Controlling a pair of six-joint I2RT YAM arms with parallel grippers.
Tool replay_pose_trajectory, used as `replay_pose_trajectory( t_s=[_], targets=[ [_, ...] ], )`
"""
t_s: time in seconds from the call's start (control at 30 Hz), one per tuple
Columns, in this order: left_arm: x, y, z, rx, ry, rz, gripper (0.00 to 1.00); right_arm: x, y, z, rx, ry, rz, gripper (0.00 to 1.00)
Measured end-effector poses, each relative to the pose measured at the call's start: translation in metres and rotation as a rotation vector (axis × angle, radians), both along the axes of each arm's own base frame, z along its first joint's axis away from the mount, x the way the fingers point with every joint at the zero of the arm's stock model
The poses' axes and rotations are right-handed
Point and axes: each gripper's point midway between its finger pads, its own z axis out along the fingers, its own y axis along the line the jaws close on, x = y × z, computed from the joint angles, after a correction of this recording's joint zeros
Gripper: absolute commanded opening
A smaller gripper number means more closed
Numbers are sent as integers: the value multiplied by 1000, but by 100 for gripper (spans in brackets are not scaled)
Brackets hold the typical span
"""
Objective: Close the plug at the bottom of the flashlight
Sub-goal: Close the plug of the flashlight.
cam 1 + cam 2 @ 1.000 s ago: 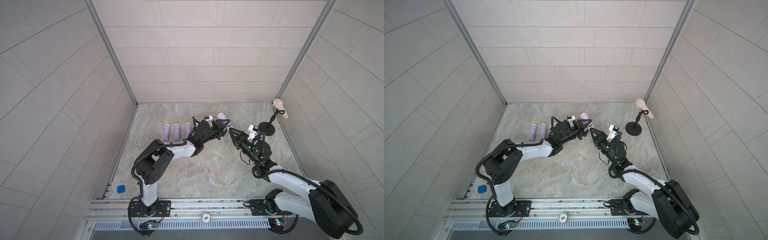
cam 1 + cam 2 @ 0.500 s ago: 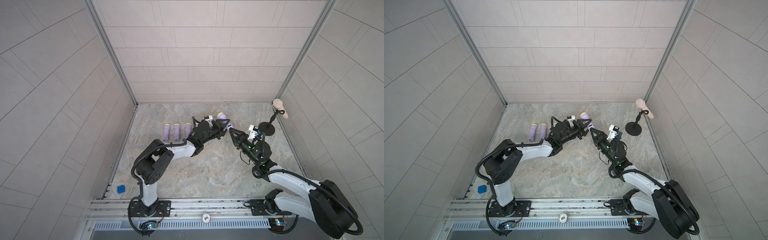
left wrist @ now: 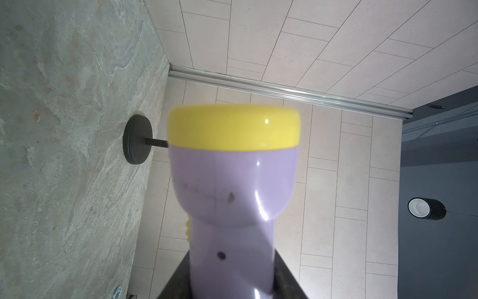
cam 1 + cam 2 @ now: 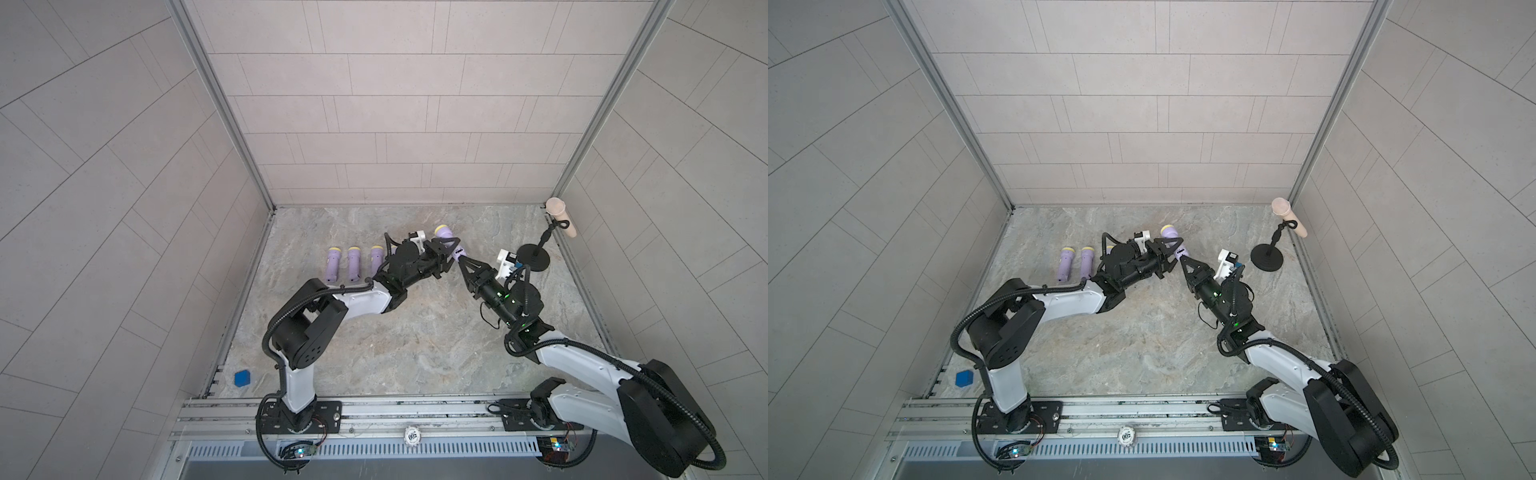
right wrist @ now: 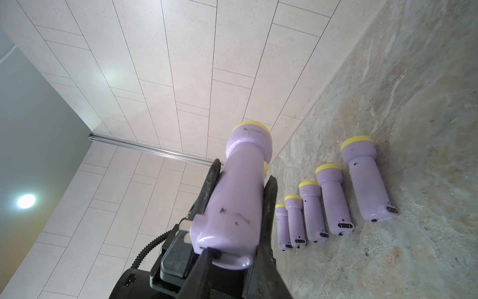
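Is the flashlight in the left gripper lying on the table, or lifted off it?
Lifted: the left gripper holds the flashlight in the air; both wrist views show wall behind it.

Both top views are bright and even, soft light from above, so the arms only drop faint shadows on the stone floor. Wide lens bows the wall tiles toward the edges. Left wrist shot: flashlight sits too close, yellow cap mushy, small white glints on the purple. Right wrist: lamp blooms into a blob, near end of the flashlight soft, floor sharp.
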Motion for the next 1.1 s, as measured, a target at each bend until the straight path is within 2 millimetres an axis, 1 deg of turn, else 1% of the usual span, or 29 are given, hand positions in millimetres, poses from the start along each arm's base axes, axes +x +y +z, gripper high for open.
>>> replay_pose_trajectory(
  t_s=[0.77,0.87,1.1],
  targets=[
    [1,1,0,-1,-1,8,0,1,-1,-1,-2,6,-5,25],
    [1,1,0,-2,-1,10,0,1,-1,-2,-3,7,-6,22],
    [2,1,1,-2,-1,12,0,1,-1,-3,-6,12,-7,22]
  ],
)
